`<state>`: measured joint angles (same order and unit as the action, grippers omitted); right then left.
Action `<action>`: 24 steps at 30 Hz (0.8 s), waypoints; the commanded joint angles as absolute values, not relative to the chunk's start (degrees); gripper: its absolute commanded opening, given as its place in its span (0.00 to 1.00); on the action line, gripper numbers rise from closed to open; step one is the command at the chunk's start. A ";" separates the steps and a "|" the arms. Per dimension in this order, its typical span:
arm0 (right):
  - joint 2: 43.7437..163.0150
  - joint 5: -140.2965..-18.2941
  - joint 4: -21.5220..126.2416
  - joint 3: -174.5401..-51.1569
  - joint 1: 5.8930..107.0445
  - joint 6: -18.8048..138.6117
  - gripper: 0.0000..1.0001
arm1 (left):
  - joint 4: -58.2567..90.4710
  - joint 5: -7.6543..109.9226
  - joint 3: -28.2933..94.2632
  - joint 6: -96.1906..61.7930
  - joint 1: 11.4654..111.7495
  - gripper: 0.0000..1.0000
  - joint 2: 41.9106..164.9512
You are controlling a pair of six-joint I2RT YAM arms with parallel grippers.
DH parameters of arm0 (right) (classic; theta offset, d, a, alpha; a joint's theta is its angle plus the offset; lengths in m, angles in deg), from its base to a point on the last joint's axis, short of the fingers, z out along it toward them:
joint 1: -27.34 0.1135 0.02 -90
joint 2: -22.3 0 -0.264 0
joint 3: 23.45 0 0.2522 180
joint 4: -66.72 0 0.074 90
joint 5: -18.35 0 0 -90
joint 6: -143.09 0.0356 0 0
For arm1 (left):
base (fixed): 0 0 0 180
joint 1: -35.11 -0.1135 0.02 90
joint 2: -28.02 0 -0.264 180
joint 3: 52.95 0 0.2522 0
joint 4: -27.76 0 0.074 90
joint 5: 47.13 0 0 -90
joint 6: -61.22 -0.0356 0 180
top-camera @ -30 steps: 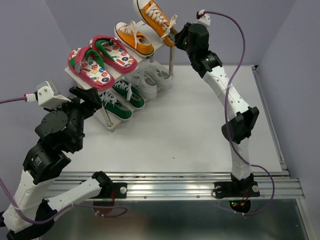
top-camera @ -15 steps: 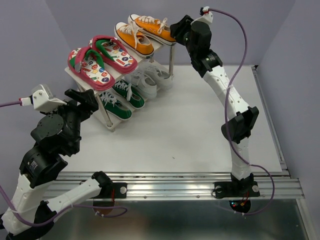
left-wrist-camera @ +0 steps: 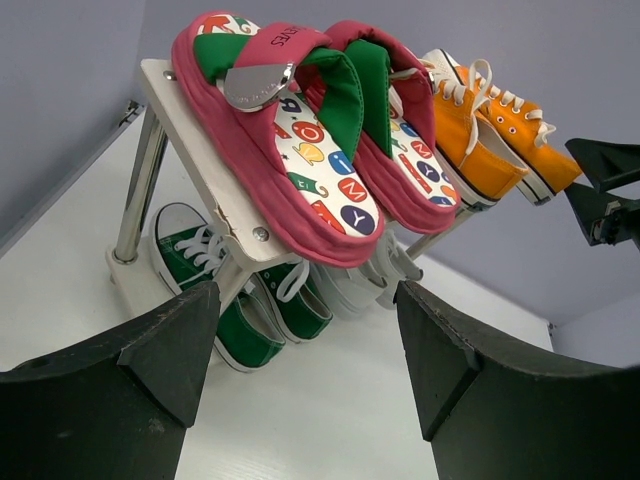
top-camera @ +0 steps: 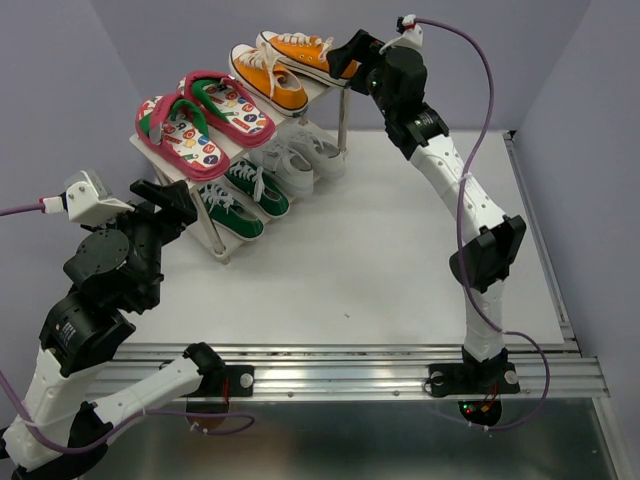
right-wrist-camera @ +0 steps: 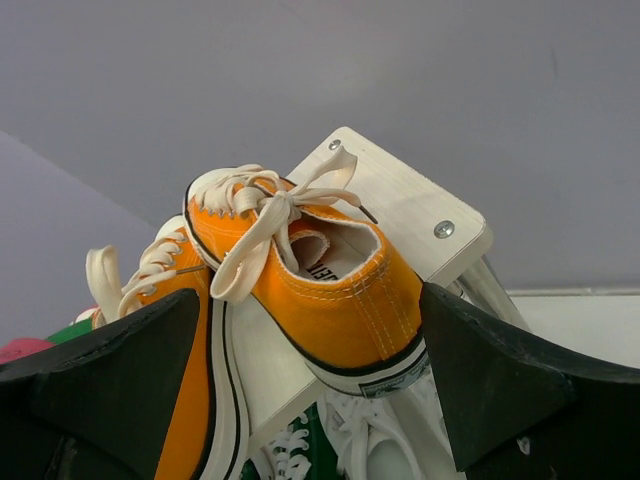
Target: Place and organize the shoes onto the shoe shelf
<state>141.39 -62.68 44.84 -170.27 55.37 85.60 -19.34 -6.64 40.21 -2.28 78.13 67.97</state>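
The shoe shelf [left-wrist-camera: 200,150] stands at the table's back left. On its top board [right-wrist-camera: 410,210] lie the pink-red flip-flops [top-camera: 205,118] and, to their right, two orange sneakers [top-camera: 268,77] side by side. Green sneakers [top-camera: 245,200] and white sneakers [top-camera: 295,160] sit on the lower tier. My right gripper [top-camera: 345,60] is open, its fingers standing on either side of the heel of the rightmost orange sneaker [right-wrist-camera: 330,290], which rests on the board. My left gripper [top-camera: 170,200] hangs open and empty by the shelf's left end, facing the flip-flops [left-wrist-camera: 300,150].
White tabletop [top-camera: 380,250] spreads in front of and right of the shelf. Purple walls [top-camera: 560,60] close in behind and at both sides. A metal rail [top-camera: 350,370] runs along the near edge.
My right gripper lowered the tilted orange sneaker flat onto the top board beside its mate and opened, letting it go. The left arm drew back slightly.
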 commanded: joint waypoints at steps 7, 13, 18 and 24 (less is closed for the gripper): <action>137.86 -71.21 46.02 -168.69 52.14 81.65 0.99 | -17.90 -7.40 39.65 -1.53 78.00 0.82 67.58; 142.53 -80.08 41.35 -175.29 50.63 79.90 1.00 | -17.99 -7.49 39.92 -1.44 78.00 0.82 67.93; 144.64 -82.37 40.48 -177.48 50.63 77.61 0.98 | -17.81 -7.22 39.92 -1.27 78.00 0.82 68.45; 146.05 -85.63 39.60 -179.25 50.63 74.98 0.98 | -17.37 -6.79 40.09 -1.18 78.00 0.82 69.24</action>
<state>146.22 -81.89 39.07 -176.10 50.30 77.93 -19.30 -6.51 40.06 -1.60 78.13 68.03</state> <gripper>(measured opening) 0.983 0.819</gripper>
